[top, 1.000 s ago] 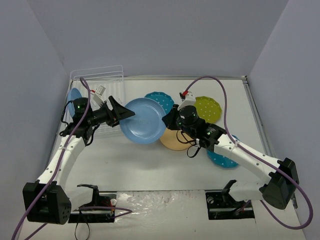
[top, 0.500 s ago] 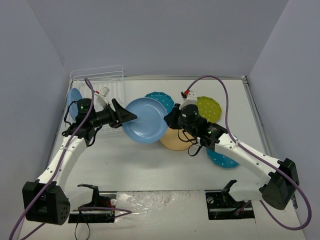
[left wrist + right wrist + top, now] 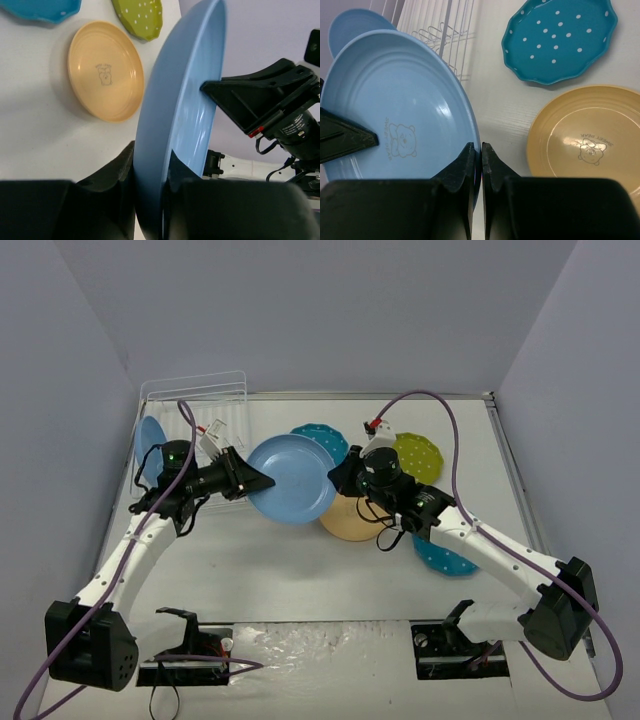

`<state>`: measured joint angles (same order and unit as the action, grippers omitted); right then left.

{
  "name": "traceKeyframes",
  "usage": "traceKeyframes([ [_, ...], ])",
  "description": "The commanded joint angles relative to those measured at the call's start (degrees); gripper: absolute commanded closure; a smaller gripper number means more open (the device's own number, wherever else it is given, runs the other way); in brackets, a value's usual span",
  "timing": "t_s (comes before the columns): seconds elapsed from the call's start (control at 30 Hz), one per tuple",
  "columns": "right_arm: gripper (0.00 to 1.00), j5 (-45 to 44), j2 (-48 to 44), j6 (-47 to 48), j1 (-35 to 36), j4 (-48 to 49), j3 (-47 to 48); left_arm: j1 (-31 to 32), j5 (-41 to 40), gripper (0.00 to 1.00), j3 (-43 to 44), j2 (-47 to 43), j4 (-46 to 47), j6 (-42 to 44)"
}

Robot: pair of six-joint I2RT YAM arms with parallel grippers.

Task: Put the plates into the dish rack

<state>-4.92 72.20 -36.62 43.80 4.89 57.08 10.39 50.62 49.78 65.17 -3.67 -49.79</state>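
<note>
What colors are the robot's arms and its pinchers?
The left arm and right arm are white tubes with black joints and black bases. A purple cable runs along each. The left gripper and right gripper are black, with wedge-shaped fingers. Small green lights glow near the wrists.

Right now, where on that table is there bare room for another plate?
The table is bare in its near middle, this side of the orange-yellow plate, and in the far right corner beyond the lime green dotted plate. It is crowded around the far teal dotted plate.
</note>
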Motion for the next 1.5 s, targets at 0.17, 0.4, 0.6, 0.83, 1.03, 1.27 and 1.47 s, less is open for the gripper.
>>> traceKeyframes([
  [0.17, 0.77, 0.3, -1.6, 0.8, 0.0, 4.2, 1.1, 0.9, -2.5, 1.0, 4.2, -2.2, -2.1, 3.4],
  [0.4, 0.24, -2.6, -3.8, 1.4, 0.0, 2.5, 1.0, 0.7, -7.0, 1.0, 9.8, -3.2, -8.0, 7.5],
  [0.6, 0.21, -7.2, -6.8, 2.0, -0.1, -0.8, 0.2, -1.9, -9.0, 1.0, 15.3, -2.0, -10.7, 9.6],
  [0.83, 0.21, -11.1, -10.5, 2.6, -0.1, -3.7, -2.1, -4.1, -43.5, 1.0, 34.8, 0.5, -35.1, 31.3],
  [1.03, 0.21, -11.9, -8.5, 4.4, -0.1, -4.6, -0.7, -4.1, -71.0, 1.0, 39.6, 4.2, -34.4, 41.7],
  [1.27, 0.21, -11.7, -4.8, 5.6, -0.2, -6.2, 0.6, -6.1, -77.9, 1.0, 35.8, 7.6, -23.9, 46.1],
  [1.47, 0.22, -10.8, -4.5, 5.4, -0.2, -3.8, -0.6, -6.6, -84.1, 1.0, 31.4, 10.7, -16.5, 47.7],
])
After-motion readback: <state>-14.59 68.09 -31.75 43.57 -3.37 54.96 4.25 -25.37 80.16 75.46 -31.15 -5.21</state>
